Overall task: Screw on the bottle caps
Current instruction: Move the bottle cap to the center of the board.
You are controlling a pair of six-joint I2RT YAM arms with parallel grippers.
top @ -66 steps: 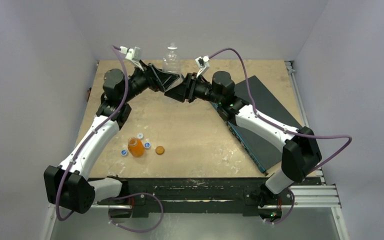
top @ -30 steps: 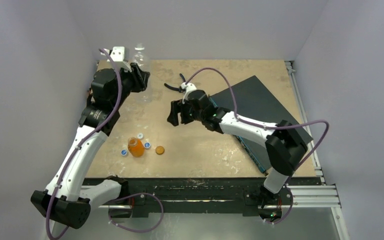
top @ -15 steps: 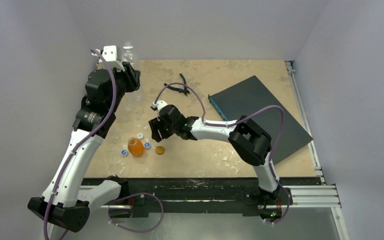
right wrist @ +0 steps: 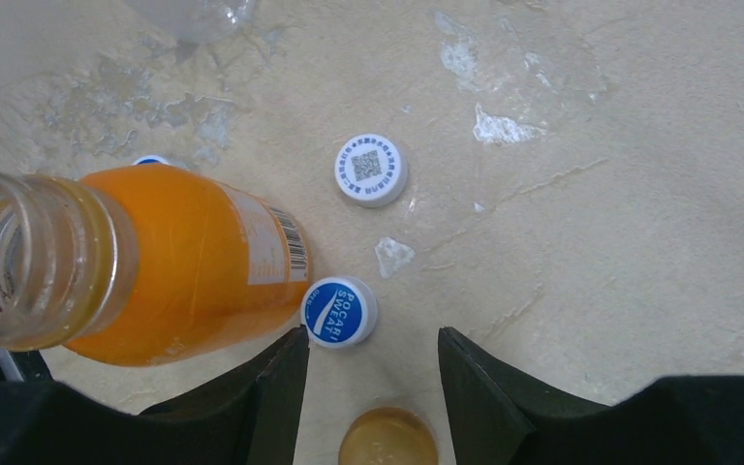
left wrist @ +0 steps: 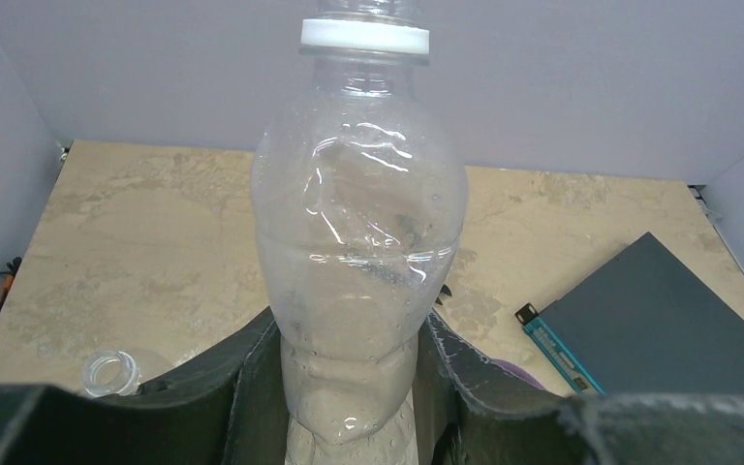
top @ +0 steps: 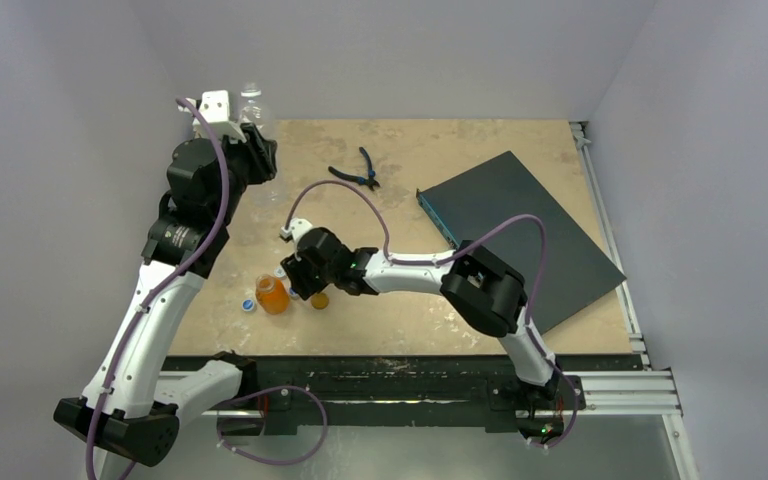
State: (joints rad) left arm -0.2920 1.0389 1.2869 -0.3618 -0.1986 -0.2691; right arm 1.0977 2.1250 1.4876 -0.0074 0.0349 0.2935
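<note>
Right tool: jaws part-open, low over desk, straddling the orange-brown cap w/o touching it. Just ahead, blue cap w/ white lettering, right beside the orange bottle, which is upright, uncapped, barcode on label. Further out, white cap w/ QR code. Left tool: clamped on clear bottle, upright, white neck ring, at desk's far-left corner.
</note>
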